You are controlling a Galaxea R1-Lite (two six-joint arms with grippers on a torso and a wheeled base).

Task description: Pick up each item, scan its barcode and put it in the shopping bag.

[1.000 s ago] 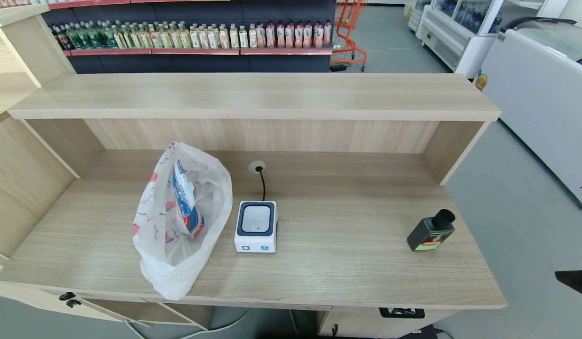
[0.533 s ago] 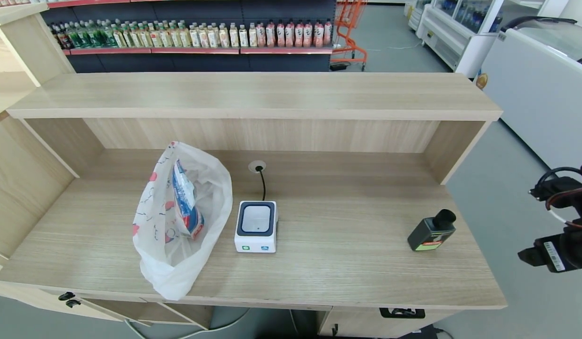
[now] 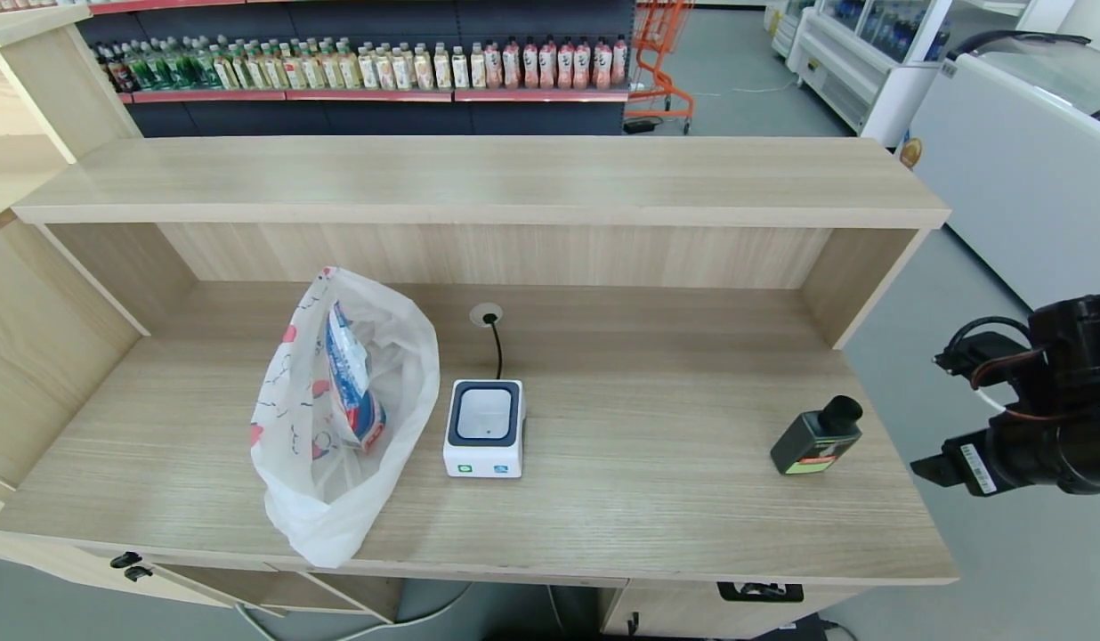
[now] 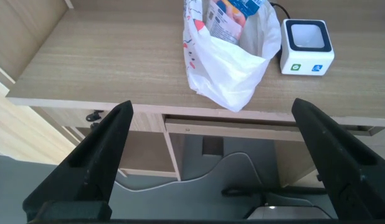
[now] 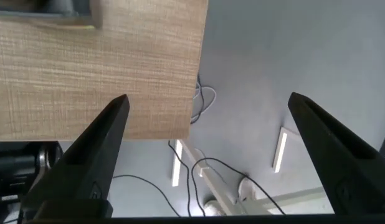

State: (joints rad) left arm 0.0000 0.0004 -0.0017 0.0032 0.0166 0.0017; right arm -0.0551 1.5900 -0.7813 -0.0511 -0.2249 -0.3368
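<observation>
The dark bottle [image 3: 814, 438] is positioned at the right end of the tabletop [image 3: 648, 507]. The shopping bag [image 3: 319, 507] is located beside the scanner [image 3: 484, 427]. The left claw [image 4: 212, 106] and right claw [image 5: 208, 98] are released.

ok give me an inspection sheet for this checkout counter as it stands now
surface: wooden counter, flat, with a raised back ledge
job's things: shopping bag at the left, mouth open, one packet inside; scanner mid-counter beside the bag; dark bottle near the right end, apart from the rest, not yet bagged
clutter: nothing seen
grippers: left gripper open and empty, in front of the counter below the bag; right gripper open and empty, off the counter's right end
cables: scanner cable runs back into a hole in the counter; white cable hangs under it
surroundings: drink shelves behind, freezers to the right
</observation>
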